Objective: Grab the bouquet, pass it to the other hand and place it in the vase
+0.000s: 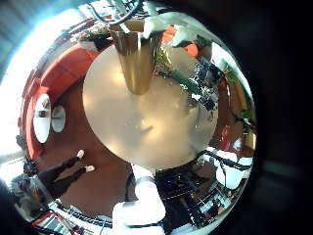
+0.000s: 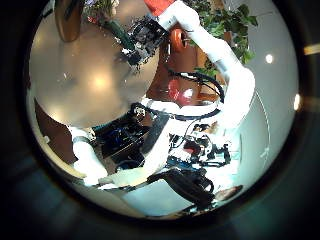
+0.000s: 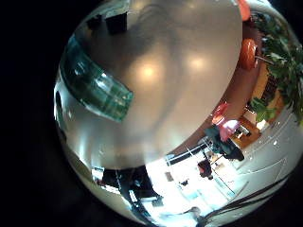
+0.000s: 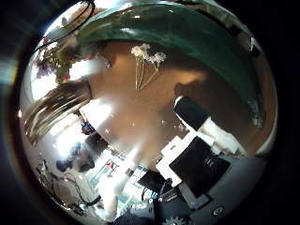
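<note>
Table (image 1: 117,108): round, pale and glossy, filling most of both little finger side palm views.
Vase (image 1: 134,54): tall and upright on the table near its edge, seen from above in the left little finger side view; colour I can't judge without the outside view.
Bouquet (image 4: 143,64): in the right hand, green-wrapped stems; a small loose pale sprig lies on the table.
Right hand (image 4: 202,155): above the table, holding the bouquet by its stems, fingers unclear.
Left hand: pale fingertips show at the rim of the vase, can't tell more.
</note>
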`<action>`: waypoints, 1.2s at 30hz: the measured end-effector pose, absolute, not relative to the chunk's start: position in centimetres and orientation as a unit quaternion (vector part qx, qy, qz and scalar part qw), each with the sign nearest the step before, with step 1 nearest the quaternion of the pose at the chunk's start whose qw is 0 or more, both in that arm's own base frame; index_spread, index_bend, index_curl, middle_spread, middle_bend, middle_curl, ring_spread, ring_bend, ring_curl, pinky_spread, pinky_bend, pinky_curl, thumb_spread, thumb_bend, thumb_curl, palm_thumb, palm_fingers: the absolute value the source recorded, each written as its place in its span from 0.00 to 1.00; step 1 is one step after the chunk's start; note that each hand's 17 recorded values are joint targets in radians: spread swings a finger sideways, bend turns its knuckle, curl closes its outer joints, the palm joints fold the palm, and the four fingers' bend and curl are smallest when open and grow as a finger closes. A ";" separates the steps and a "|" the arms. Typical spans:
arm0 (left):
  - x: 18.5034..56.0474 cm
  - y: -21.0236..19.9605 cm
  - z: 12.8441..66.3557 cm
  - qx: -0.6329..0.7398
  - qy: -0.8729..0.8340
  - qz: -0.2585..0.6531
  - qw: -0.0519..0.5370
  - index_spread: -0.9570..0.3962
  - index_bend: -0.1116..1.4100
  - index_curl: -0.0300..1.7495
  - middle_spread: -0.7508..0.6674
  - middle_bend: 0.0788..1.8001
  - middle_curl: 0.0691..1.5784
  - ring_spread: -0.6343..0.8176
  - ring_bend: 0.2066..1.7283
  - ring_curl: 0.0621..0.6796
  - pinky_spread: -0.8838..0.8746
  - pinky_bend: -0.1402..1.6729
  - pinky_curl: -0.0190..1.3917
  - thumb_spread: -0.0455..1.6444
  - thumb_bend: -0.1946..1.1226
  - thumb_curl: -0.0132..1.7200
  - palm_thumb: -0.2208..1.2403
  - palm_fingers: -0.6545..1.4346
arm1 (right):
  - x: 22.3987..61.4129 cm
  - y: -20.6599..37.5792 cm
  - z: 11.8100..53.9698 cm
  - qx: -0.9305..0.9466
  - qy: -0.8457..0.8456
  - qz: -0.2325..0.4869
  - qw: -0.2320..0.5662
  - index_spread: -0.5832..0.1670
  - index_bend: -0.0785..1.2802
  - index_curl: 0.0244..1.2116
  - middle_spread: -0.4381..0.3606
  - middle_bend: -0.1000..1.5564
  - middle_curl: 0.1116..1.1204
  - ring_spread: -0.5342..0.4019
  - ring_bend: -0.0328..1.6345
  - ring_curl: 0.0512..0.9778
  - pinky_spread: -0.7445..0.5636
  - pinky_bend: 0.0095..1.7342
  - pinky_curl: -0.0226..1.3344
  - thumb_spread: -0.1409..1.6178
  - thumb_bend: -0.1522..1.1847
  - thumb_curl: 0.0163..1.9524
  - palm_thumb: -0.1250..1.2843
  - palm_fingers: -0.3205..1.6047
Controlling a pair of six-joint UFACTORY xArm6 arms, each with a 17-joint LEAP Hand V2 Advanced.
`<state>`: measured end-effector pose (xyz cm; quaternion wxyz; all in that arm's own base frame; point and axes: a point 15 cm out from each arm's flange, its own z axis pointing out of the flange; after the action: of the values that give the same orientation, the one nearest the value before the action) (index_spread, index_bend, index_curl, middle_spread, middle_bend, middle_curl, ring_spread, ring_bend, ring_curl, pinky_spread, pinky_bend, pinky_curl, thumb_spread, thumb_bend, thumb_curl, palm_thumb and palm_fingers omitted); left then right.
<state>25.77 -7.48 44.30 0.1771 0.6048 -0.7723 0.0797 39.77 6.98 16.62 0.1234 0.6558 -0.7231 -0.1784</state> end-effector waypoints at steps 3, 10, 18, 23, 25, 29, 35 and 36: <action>25.8 -7.5 44.3 0.604 -0.773 0.080 0.177 0.78 0.19 0.22 0.76 0.07 0.20 0.78 0.20 0.18 0.78 0.18 0.21 0.70 0.13 0.17 0.27 0.43 | 39.5 7.1 16.4 0.657 -0.720 -0.178 0.131 0.42 0.23 0.44 0.36 0.47 0.55 0.30 0.72 0.52 0.33 0.52 0.39 0.66 0.11 0.24 0.62 0.44; 25.8 -7.5 44.3 0.605 -0.772 0.080 0.177 0.78 0.19 0.22 0.76 0.07 0.20 0.78 0.20 0.18 0.77 0.18 0.21 0.70 0.13 0.17 0.27 0.43 | 39.4 5.4 16.1 0.665 -0.714 -0.134 0.173 0.18 0.39 0.58 0.23 0.56 0.68 0.28 0.77 0.57 0.24 0.64 0.43 0.62 0.11 0.26 0.72 0.69; 25.8 -7.4 44.5 0.605 -0.772 0.081 0.175 0.78 0.19 0.22 0.76 0.07 0.20 0.78 0.20 0.19 0.77 0.18 0.21 0.70 0.13 0.17 0.27 0.43 | 41.9 5.3 18.1 0.673 -0.723 -0.078 0.135 0.14 0.66 0.81 0.19 0.69 0.85 0.29 0.80 0.66 0.33 0.74 0.53 0.59 0.12 0.29 0.83 0.76; 25.7 -7.3 44.4 0.606 -0.771 0.081 0.176 0.78 0.19 0.22 0.76 0.07 0.20 0.78 0.19 0.19 0.77 0.18 0.21 0.70 0.13 0.17 0.27 0.43 | 43.1 5.1 21.9 0.679 -0.727 -0.045 0.087 0.19 0.76 0.88 0.21 0.76 0.90 0.31 0.83 0.71 0.37 0.76 0.57 0.59 0.15 0.33 0.90 0.75; 25.7 -7.3 44.4 0.606 -0.772 0.080 0.176 0.78 0.19 0.22 0.76 0.07 0.20 0.78 0.19 0.19 0.77 0.18 0.21 0.70 0.13 0.17 0.27 0.43 | 43.5 4.8 23.5 0.681 -0.729 -0.031 0.067 0.21 0.78 0.89 0.22 0.77 0.90 0.31 0.84 0.73 0.38 0.76 0.58 0.59 0.15 0.34 0.91 0.75; 26.1 -7.1 44.9 0.610 -0.770 0.084 0.169 0.78 0.19 0.22 0.76 0.07 0.20 0.78 0.19 0.19 0.77 0.18 0.21 0.70 0.13 0.17 0.27 0.43 | 44.9 2.4 27.4 0.673 -0.740 0.004 0.012 0.24 0.81 0.90 0.25 0.80 0.91 0.33 0.85 0.75 0.40 0.76 0.61 0.59 0.16 0.36 0.94 0.74; 26.1 -6.9 45.1 0.613 -0.768 0.084 0.169 0.78 0.19 0.22 0.76 0.07 0.20 0.78 0.19 0.19 0.77 0.18 0.21 0.70 0.13 0.17 0.27 0.43 | 44.9 -0.9 32.8 0.648 -0.757 0.023 -0.083 0.29 0.83 0.91 0.28 0.82 0.90 0.34 0.87 0.77 0.43 0.75 0.65 0.59 0.16 0.40 0.95 0.74; 26.1 -6.9 45.1 0.612 -0.768 0.085 0.169 0.78 0.19 0.22 0.76 0.07 0.20 0.78 0.19 0.19 0.77 0.18 0.21 0.70 0.13 0.17 0.27 0.43 | 44.8 -0.8 33.3 0.646 -0.756 0.015 -0.103 0.30 0.83 0.91 0.29 0.82 0.89 0.34 0.87 0.77 0.43 0.75 0.66 0.59 0.16 0.41 0.95 0.74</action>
<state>26.13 -6.94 45.12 0.1691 0.6119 -0.7680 0.0848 44.79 -0.81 33.28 -0.1031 0.6459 -0.7563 0.0146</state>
